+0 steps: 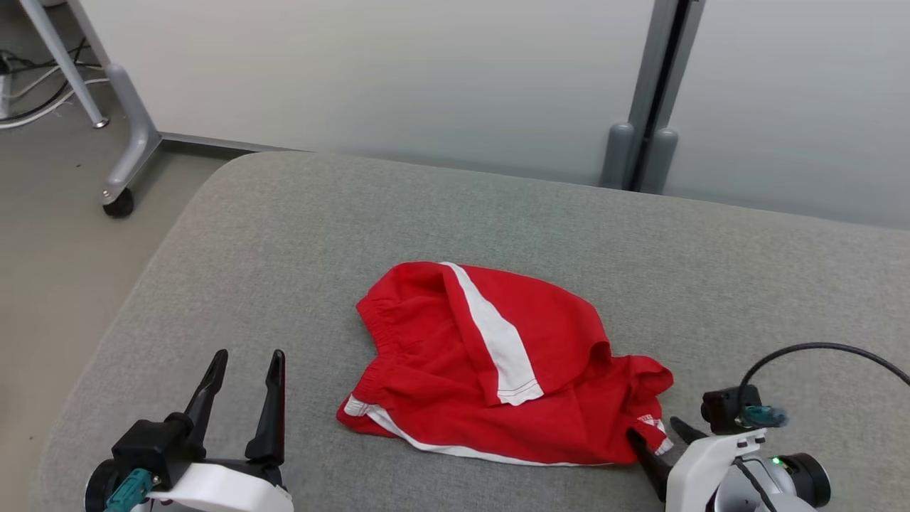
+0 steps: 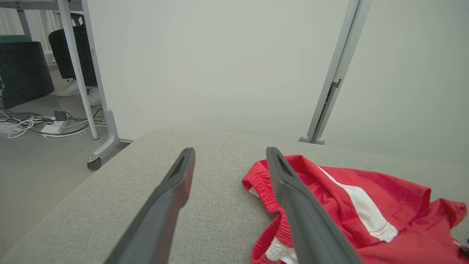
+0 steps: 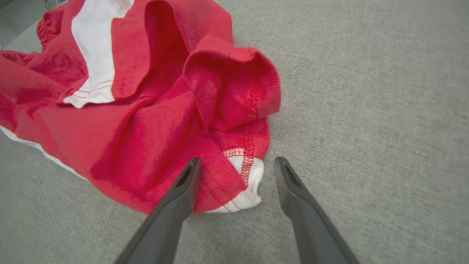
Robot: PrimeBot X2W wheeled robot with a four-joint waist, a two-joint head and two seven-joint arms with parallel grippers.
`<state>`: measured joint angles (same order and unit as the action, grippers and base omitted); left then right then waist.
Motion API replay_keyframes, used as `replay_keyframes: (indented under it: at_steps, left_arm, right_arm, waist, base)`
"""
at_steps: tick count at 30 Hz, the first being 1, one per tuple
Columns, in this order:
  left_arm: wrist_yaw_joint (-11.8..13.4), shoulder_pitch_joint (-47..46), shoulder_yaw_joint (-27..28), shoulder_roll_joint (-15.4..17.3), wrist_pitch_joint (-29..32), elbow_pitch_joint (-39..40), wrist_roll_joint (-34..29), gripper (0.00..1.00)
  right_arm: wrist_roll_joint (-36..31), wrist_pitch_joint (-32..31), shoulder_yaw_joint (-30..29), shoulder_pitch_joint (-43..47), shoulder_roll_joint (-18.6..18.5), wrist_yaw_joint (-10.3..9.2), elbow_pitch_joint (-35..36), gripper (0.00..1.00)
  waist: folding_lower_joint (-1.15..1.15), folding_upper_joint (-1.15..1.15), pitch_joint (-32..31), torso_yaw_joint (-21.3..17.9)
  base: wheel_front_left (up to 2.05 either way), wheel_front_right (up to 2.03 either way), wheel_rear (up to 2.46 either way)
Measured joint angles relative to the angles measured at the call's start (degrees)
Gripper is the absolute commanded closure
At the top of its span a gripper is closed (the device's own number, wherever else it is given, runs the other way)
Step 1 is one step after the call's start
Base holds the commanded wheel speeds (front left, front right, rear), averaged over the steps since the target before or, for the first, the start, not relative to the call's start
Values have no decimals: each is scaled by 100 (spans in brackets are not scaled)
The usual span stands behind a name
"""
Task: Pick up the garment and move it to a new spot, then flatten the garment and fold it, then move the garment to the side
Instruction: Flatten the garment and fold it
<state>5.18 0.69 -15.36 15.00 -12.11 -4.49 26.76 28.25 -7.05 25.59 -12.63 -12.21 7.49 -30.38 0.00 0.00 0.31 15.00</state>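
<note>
The garment [image 1: 434,370] is a pair of red shorts with a white side stripe, lying crumpled in the middle of the grey padded table [image 1: 284,235]. My right gripper [image 1: 654,428] is open at its near right corner. In the right wrist view the garment [image 3: 157,110] has its white-hemmed corner lying between the right gripper [image 3: 238,160] fingers, not pinched. My left gripper [image 1: 249,355] stands open over bare table, left of the shorts. In the left wrist view the left gripper [image 2: 230,151] has the garment [image 2: 403,205] waistband just behind its right finger.
The table's rounded left edge drops to the floor. A grey frame leg on a caster [image 1: 128,163] stands at the far left, with cables [image 2: 33,124] on the floor beyond it. A pale partition with a grey post [image 1: 647,142] runs close behind the table.
</note>
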Motion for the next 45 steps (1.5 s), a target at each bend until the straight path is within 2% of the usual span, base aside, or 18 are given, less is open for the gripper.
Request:
replay_keyframes:
  at_steps: [1, 2, 3, 4, 5, 9, 16, 21, 24, 25, 26, 27, 34, 41, 42, 45]
  left_arm:
    - [-5, -1, -12, -13, -3, -16, 2, 0]
    - [-7, -1, -21, -26, -10, -41, 7, 0]
    - [-8, -2, -32, -46, -26, -59, 7, 0]
    - [-8, -2, -36, -66, -30, -74, 9, 0]
    - [-9, -2, -38, -76, -41, -94, 14, 0]
    - [-18, -2, -51, -133, -92, -152, 52, 0]
    - [-55, -7, -46, -207, -177, -248, 69, 0]
    - [-86, -67, -45, -250, -211, -333, 85, 0]
    - [-94, -124, -41, -257, -227, -360, 81, 0]
    - [-104, -125, -40, -255, -229, -377, 79, 0]
    - [-104, -130, -36, -255, -230, -386, 73, 0]
    - [-105, -140, -32, -250, -231, -391, 62, 0]
    - [-93, -187, 44, -155, -256, -344, 15, 0]
    - [-5, -187, 101, -62, -261, -111, -46, 0]
    - [-5, -187, 101, -62, -261, -111, -46, 0]
    - [42, -113, 116, -4, -254, -4, -52, 0]
  right_arm:
    - [13, -113, 27, -19, 8, 0, -55, 0]
    - [66, -203, 64, -34, 23, 0, -83, 6]
    - [147, -264, 79, -37, 46, 0, -96, 23]
    - [211, -300, 70, -40, 65, 0, -108, 100]
    - [245, -304, 67, -44, 62, 0, -109, 100]
    - [413, -337, 74, -47, -33, 0, 27, 100]
    - [578, 120, -330, 90, -304, 0, 459, 100]
    - [664, 55, -693, 461, -492, 0, 703, 100]
    - [667, -43, -876, 714, -475, 0, 844, 100]
    - [680, -88, -914, 796, -452, 0, 895, 90]
    - [710, -136, -961, 878, -414, 0, 953, 57]
    - [739, -185, -989, 949, -378, 0, 1017, 0]
    - [602, 215, -1254, 1053, -310, 0, 1782, 0]
    - [111, 1228, -1646, 1020, -210, 0, 2410, 0]
    - [111, 1228, -1646, 1020, -210, 0, 2410, 0]
    - [-131, 1639, -1948, 1024, -25, 0, 2499, 0]
  waist:
    - [0, 0, 13, 49]
    - [0, 0, 24, 87]
    - [0, 0, 32, 114]
    - [0, 0, 40, 127]
    - [0, 0, 43, 124]
    - [0, 0, 62, 15]
    - [0, 0, 70, -365]
    - [0, 0, 116, -682]
    - [0, 0, 152, -846]
    - [0, 0, 163, -893]
    - [0, 0, 172, -937]
    - [0, 0, 178, -977]
    - [0, 0, 144, -1193]
    - [0, 0, -12, -1305]
    - [0, 0, -12, -1305]
    - [0, 0, -105, -1346]
  base:
    - [0, 0, 0]
    - [0, 0, 0]
    - [0, 0, 0]
    - [0, 0, 0]
    - [0, 0, 0]
    - [0, 0, 0]
    - [0, 0, 0]
    - [0, 0, 0]
    - [0, 0, 0]
    - [0, 0, 0]
    - [0, 0, 0]
    - [0, 0, 0]
    - [0, 0, 0]
    - [0, 0, 0]
    - [0, 0, 0]
    - [0, 0, 0]
